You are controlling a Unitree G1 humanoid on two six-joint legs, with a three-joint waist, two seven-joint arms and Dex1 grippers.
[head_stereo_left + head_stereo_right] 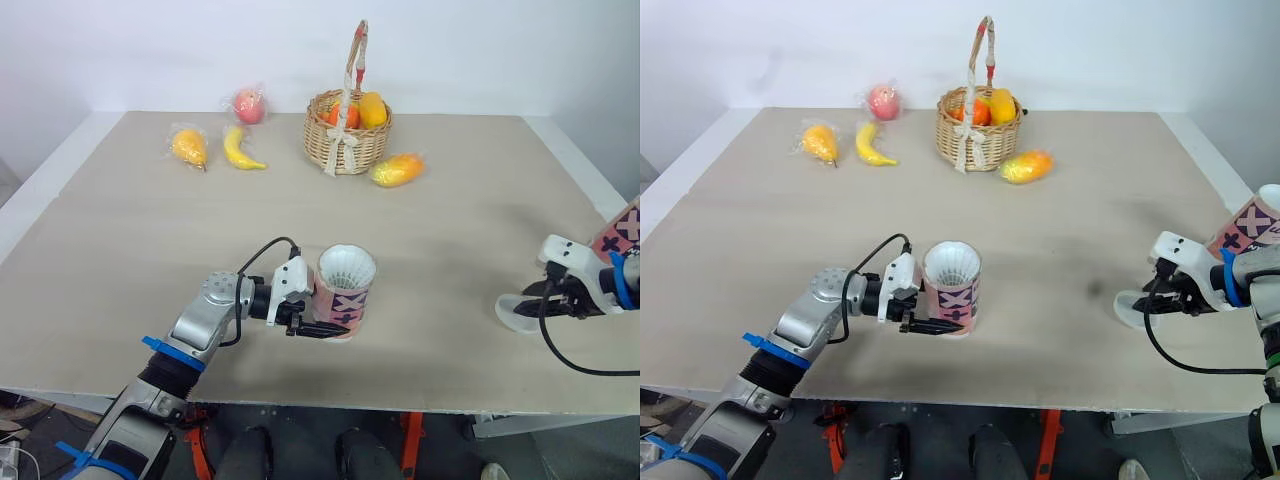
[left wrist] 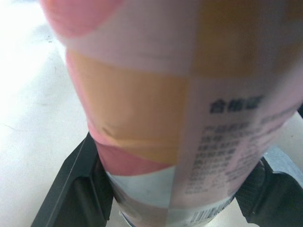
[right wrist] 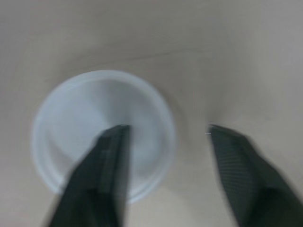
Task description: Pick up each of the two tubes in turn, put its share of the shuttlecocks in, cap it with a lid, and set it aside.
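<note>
A pink patterned tube [image 1: 345, 297] stands upright near the table's front middle, with white shuttlecocks [image 1: 347, 266] showing in its open top. My left gripper [image 1: 322, 326] is shut on the tube low on its wall; in the left wrist view its fingers [image 2: 78, 189] press both sides of the tube [image 2: 156, 104]. At the right, my right gripper [image 1: 528, 300] hangs open over a white lid [image 1: 512, 317] lying flat. One finger [image 3: 111, 161] is above the lid [image 3: 90, 109], the other outside its rim. A second patterned tube [image 1: 1246, 224] stands at the far right edge.
A wicker basket [image 1: 345, 140] with fruit stands at the back middle, a bagged mango [image 1: 396, 170] beside it. A banana [image 1: 240, 150], an orange fruit [image 1: 188, 147] and a red fruit [image 1: 248, 104] lie at the back left. The table's front edge [image 1: 330, 405] is close.
</note>
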